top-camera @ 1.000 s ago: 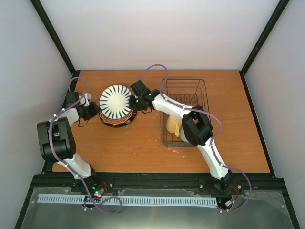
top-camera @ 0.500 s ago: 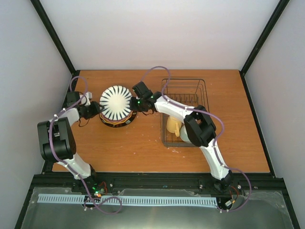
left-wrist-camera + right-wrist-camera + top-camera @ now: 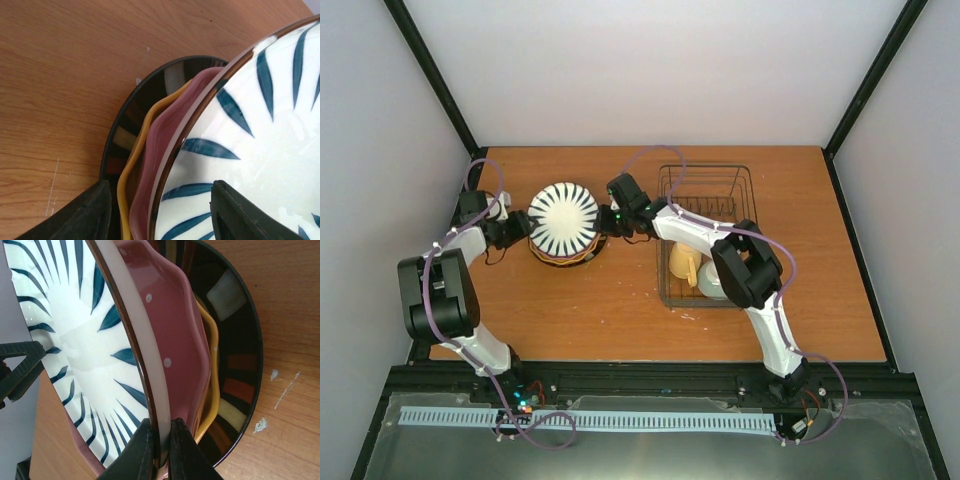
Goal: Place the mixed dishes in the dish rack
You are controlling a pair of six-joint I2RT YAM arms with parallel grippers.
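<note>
Pickup of striped plate point(image 3: 563, 215) in hand: right fingers point(image 3: 142, 450) pinched on rim, left fingers point(image 3: 85, 217) spread wide at opposite edge. Next needed: lift clear, slot into dish rack point(image 3: 720, 190).

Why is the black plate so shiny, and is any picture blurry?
Left wrist view: the dark plate's pale patches are painted on; the striped plate looks soft, very near the lens. Right wrist view: same painted patches on the dark plate. Top view: sharp, evenly lit.

Slight shift: striped plate point(image 3: 563, 220), right tool point(image 3: 160, 437)
</note>
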